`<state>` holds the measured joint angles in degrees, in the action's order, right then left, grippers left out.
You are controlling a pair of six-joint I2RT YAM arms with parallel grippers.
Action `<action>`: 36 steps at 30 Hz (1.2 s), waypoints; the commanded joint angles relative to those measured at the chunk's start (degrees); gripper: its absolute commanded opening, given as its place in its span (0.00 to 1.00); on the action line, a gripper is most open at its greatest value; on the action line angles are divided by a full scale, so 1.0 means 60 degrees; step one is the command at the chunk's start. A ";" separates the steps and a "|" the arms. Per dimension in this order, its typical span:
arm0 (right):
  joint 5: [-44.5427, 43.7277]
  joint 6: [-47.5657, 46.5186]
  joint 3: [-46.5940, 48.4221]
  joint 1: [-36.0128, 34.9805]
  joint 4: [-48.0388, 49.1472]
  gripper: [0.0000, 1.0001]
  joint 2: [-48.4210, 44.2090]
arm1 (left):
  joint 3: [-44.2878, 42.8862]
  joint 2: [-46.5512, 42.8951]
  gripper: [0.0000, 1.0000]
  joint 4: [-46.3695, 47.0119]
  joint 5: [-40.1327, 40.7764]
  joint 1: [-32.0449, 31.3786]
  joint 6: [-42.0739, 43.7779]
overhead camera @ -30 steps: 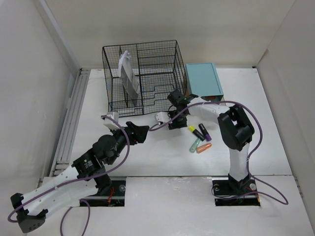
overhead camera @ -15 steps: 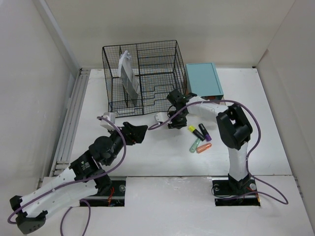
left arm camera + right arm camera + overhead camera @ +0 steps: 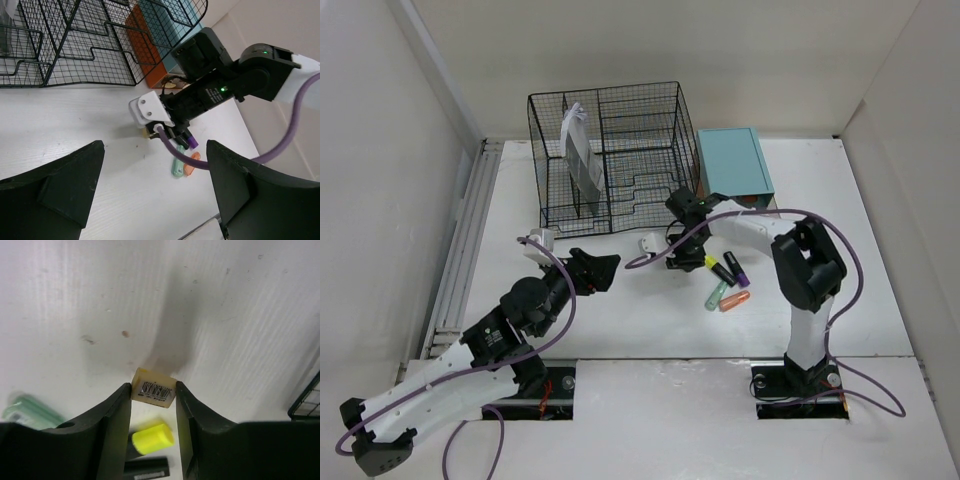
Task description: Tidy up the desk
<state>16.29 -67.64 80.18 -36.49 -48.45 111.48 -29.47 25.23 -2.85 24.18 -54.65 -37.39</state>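
Right gripper (image 3: 153,392) clenched on 1 small eraser (image 3: 152,386) at frame centre, white desk (image 3: 75,300) directly beneath. Left gripper (image 3: 155,147) spread wide, low in frame, over the desk.

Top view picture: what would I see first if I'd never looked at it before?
The big black wire basket at the back of the white desk jumps out first, with a teal box right beside it. In the middle, the right gripper pinches a little yellow block, next to a bunch of colourful markers.
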 commanded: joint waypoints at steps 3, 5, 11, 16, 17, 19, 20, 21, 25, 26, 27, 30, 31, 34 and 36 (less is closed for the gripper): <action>0.1092 0.0433 -0.0165 -0.0085 -0.0275 0.25 -0.1791 | 0.0093 -0.0104 0.81 0.0445 -0.0076 -0.0032 -0.0024; 0.1093 0.0724 -0.0253 -0.0085 -0.0275 0.25 -0.2477 | 0.0093 -0.0003 0.81 0.0548 -0.0177 -0.0032 -0.0024; 0.0450 0.1193 -0.0531 0.0587 0.0017 0.25 -0.3989 | 0.0093 0.0188 0.81 0.0637 -0.0281 -0.0032 0.0064; -0.0850 0.1881 -0.0765 0.1918 0.0616 0.25 -0.4912 | 0.0093 0.0291 0.81 0.0827 -0.0383 -0.0032 0.0152; -0.1189 0.2130 -0.0766 0.2110 0.0894 0.25 -0.5000 | 0.0093 0.0378 0.81 0.0943 -0.0470 -0.0032 0.0152; -0.1482 0.2409 -0.0766 0.2447 0.1071 0.25 -0.5088 | 0.0093 0.0466 0.81 0.0944 -0.0471 -0.0032 0.0152; -0.1485 0.2497 -0.0766 0.2739 0.1072 0.25 -0.5089 | 0.0093 0.0467 0.81 0.1046 -0.0471 -0.0032 0.0152; -0.1572 0.2629 -0.0868 0.2887 0.1174 0.25 -0.5089 | 0.0093 0.0569 0.81 0.1047 -0.0471 -0.0032 0.0239; -0.1938 0.3024 -0.0986 0.3298 0.1686 0.25 -0.5089 | 0.0093 0.0760 0.81 0.1251 -0.0559 -0.0032 0.0327; -0.2026 0.3026 -0.0986 0.3429 0.1775 0.25 -0.5002 | 0.0093 0.0862 0.81 0.1252 -0.0559 -0.0032 0.0328; -0.2158 0.3171 -0.0986 0.3546 0.1877 0.25 -0.4842 | 0.0093 0.0863 0.81 0.1252 -0.0559 -0.0032 0.0328; -0.2436 0.3392 -0.0986 0.3722 0.1965 0.25 -0.4505 | 0.0093 0.0863 0.81 0.1252 -0.0559 -0.0032 0.0328; -0.2437 0.3522 -0.0884 0.3723 0.1966 0.25 -0.4503 | 0.0093 0.0863 0.81 0.1252 -0.0559 -0.0032 0.0328; -0.2482 0.3656 -0.0883 0.3898 0.2083 0.29 -0.4401 | 0.0093 0.0863 0.81 0.1252 -0.0559 -0.0032 0.0328; -0.2481 0.3656 -0.0883 0.3899 0.2083 0.36 -0.4313 | 0.0093 0.0863 0.81 0.1252 -0.0559 -0.0032 0.0328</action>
<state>2.59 -47.70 74.17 -13.52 -39.07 85.76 -29.47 30.74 1.50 21.12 -54.65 -36.23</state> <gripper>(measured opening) 0.428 0.804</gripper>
